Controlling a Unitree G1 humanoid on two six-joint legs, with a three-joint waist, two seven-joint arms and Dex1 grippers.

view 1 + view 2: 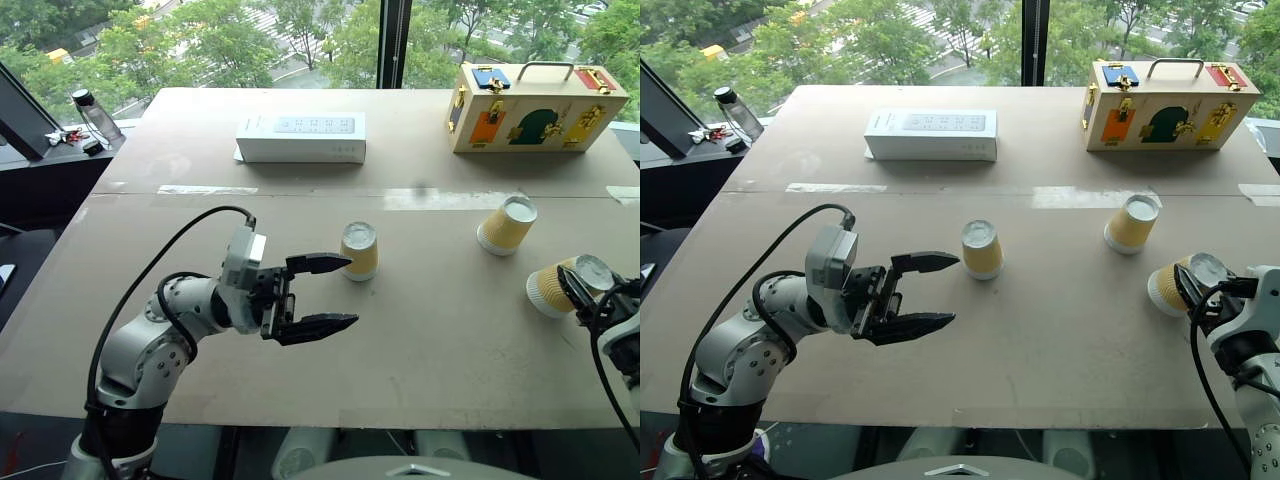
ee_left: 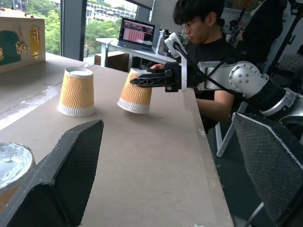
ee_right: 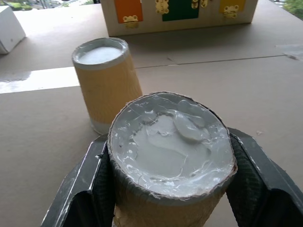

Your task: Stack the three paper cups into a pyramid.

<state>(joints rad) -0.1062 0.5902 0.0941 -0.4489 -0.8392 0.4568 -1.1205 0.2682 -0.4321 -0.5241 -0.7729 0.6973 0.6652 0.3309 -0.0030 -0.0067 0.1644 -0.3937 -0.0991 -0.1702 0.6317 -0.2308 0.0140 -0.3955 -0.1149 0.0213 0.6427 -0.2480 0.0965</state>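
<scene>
Gripping one tilted paper cup (image 3: 170, 161) between its two fingers at the worktop's (image 1: 420, 330) right edge, the right end effector (image 1: 1188, 287) is starting the build. A second cup (image 1: 506, 225) is standing upside down nearby, a third cup (image 1: 359, 250) mid-worktop. The left end effector (image 1: 325, 294) is hovering wide open, empty, beside that third cup. No pyramid is taking shape yet.

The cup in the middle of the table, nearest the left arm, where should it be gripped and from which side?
Grip the middle cup across its ribbed yellow sleeve, about mid-height, coming in level from the robot's left, where the open left tool already sits. It stands upside down, base up, so the sleeve widens toward the table; a level side pinch suits that taper, and nothing stands beside it.
</scene>
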